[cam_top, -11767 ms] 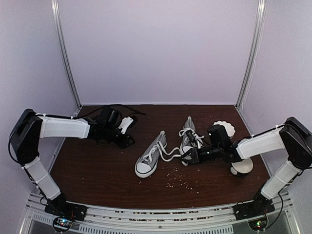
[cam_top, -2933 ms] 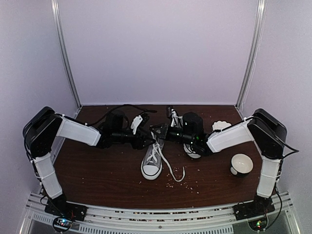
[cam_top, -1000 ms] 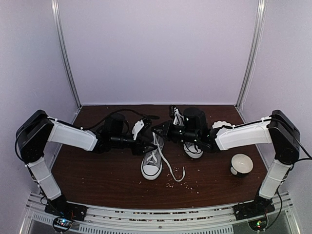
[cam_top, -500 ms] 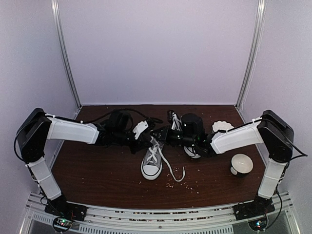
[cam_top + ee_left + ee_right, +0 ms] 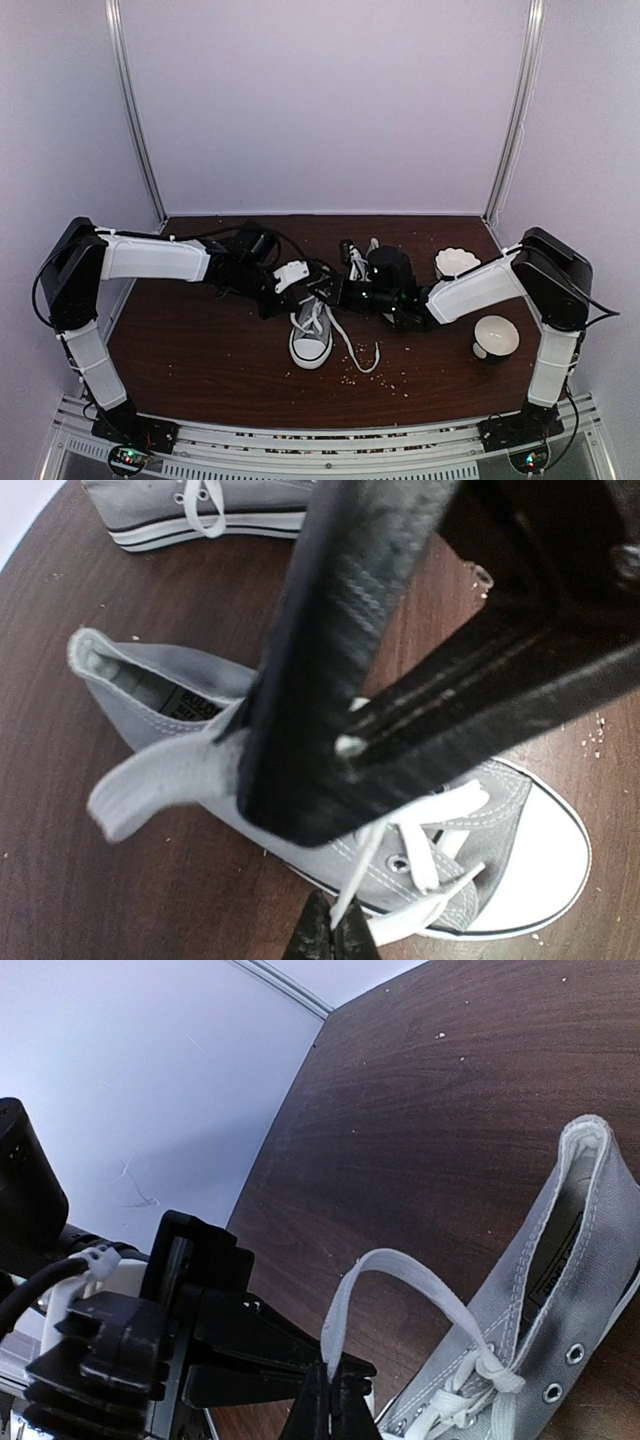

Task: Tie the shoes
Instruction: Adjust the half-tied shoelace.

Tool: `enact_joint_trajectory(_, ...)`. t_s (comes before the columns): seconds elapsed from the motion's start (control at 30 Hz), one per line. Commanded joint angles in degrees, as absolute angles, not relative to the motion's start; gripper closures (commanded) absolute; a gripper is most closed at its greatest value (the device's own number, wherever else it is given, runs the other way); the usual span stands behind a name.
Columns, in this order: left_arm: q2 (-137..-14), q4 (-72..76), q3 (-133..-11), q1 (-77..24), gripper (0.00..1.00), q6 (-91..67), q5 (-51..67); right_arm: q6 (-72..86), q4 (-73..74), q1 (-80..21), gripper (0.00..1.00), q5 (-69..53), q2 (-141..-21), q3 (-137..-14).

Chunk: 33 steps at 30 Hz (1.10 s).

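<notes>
My left pincer (image 5: 340, 750) is clamped on one lace end (image 5: 150, 790). The shoe (image 5: 312, 335) stands mid-worktop (image 5: 190, 350), toe toward me. My right pincer (image 5: 325, 1400) pinches the other strand (image 5: 395, 1265). I should draw both apart evenly, without tipping it.

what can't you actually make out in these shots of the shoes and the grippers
Left wrist view: second shoe cut off by the top edge; right gripper covers the middle eyelets of the near shoe.
Right wrist view: near shoe's toe runs off the bottom edge.
Top view: second shoe mostly behind the right gripper; any knot too small to tell.
</notes>
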<state>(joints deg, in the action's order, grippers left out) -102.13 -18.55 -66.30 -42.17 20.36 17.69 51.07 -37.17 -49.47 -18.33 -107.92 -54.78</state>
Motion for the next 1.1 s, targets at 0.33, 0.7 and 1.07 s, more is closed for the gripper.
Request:
enact_joint_trajectory(0.33,-103.18,0.47,-62.09,-41.79,0.48,14.51,21.47,48.53,-39.2,-48.89,1.0,-16.19,-108.28,-55.46)
enact_joint_trajectory(0.7,-104.04,16.3,-59.37,-36.97,0.4,4.54,32.18,47.71,-40.64,-48.87,1.0,-16.12,-108.64,-55.02)
enact_joint_trajectory(1.07,-108.21,16.86,-63.35,-36.26,0.39,5.27,35.69,46.76,-40.87,-48.25,1.0,-17.04,-107.5,-54.45)
